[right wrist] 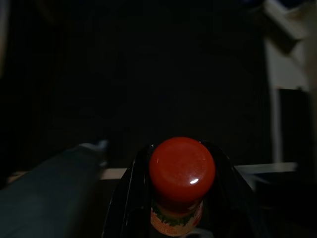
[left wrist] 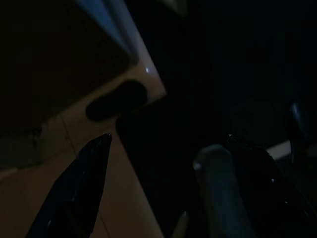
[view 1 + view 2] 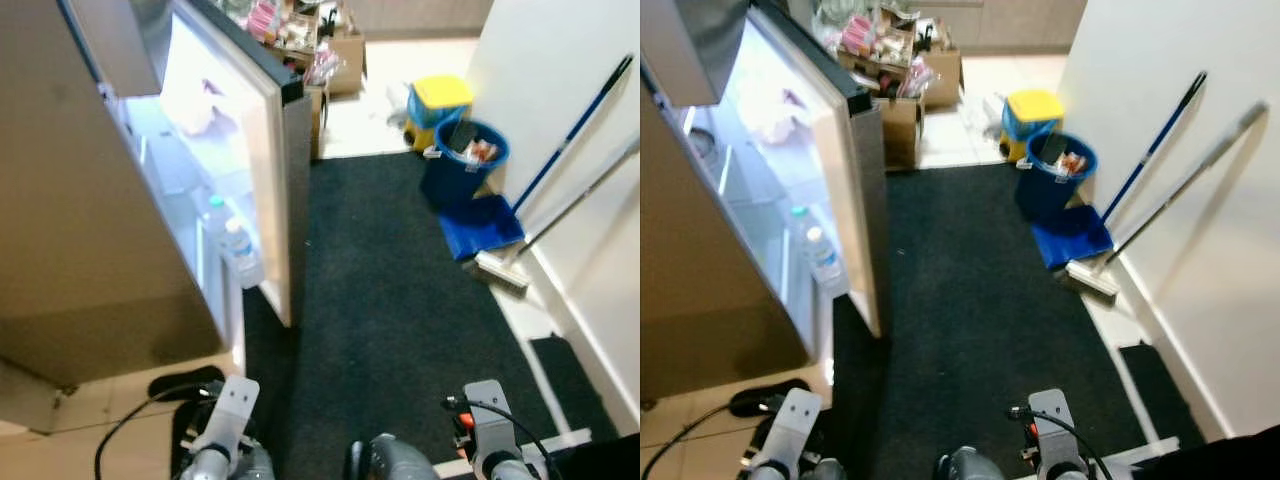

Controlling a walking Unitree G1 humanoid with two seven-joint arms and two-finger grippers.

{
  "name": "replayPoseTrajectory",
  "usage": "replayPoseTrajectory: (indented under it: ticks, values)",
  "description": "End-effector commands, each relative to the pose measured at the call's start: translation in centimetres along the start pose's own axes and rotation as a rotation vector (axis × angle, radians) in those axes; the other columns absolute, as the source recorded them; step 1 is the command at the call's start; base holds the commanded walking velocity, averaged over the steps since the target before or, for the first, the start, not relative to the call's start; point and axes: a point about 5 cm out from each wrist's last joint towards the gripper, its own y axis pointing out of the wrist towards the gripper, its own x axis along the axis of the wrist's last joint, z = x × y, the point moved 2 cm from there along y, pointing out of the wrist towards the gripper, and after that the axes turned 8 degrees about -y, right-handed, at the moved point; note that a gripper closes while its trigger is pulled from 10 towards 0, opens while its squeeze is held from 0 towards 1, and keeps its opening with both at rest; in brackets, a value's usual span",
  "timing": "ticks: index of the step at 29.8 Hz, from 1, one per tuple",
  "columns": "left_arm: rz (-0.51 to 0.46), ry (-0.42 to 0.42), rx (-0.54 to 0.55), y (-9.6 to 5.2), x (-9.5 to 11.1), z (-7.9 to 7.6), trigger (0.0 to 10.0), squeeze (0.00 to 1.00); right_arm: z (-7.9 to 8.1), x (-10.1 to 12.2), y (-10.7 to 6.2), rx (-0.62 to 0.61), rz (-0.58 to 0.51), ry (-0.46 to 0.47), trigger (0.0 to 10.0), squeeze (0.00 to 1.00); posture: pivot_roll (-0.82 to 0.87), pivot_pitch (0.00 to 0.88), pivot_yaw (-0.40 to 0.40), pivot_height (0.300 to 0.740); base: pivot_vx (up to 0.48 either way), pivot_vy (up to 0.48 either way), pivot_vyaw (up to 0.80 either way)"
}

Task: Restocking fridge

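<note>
Right gripper clamps one red-capped bottle; left gripper hangs spread apart, holding nothing; two water bottles stand in the fridge door.

1. A blue bin is standing on the black rug.
2. A yellow box is sitting just behind it.
3. A broom is leaning against the white wall.
4. Cardboard boxes are crowding the tiled floor.

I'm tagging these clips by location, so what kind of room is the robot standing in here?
Probably a home kitchen or a utility corner beside one. An open fridge with bottles in its door stands on the left, cardboard boxes of groceries sit behind it, and a broom and blue bin stand by the wall.
</note>
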Motion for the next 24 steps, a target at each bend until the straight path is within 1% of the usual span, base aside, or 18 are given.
replayPoseTrajectory:
  ticks: [1, 13, 15, 19, 24]
  values:
    - [0.042, -0.004, 0.009, -0.46, -1.34, 0.01, 10.0, 0.0, 0.43, -0.21, -0.04, 0.003, 0.012, 0.007, 10.0, 0.0, 0.0, 0.164, -0.086, 0.74, 0.304, 0.0, 0.0]
    - [0.048, -0.013, 0.037, -0.12, -1.16, 0.38, 10.0, 0.0, 0.03, -0.23, -0.01, -0.022, 0.021, 0.003, 10.0, 0.0, 0.0, 0.167, -0.087, 0.74, 0.304, 0.0, 0.0]
    - [0.038, -0.022, 0.041, -0.07, -1.01, 0.45, 10.0, 0.0, -0.09, -0.06, 0.02, -0.025, 0.01, 0.016, 10.0, 0.0, 0.0, 0.167, -0.088, 0.74, 0.281, 0.0, 0.0]
    - [0.016, -0.051, 0.043, -0.04, -0.71, 0.53, 10.0, 0.0, -0.19, 0.31, 0.1, -0.023, -0.009, 0.036, 10.0, 0.0, 0.0, 0.166, -0.088, 0.74, 0.0, 0.0, 0.0]
    - [0.007, -0.053, 0.039, -0.03, -0.6, 0.51, 10.0, 0.0, -0.19, 0.44, 0.14, -0.019, -0.013, 0.037, 10.0, 0.0, 0.0, 0.165, -0.088, 0.74, 0.0, 0.0, 0.0]
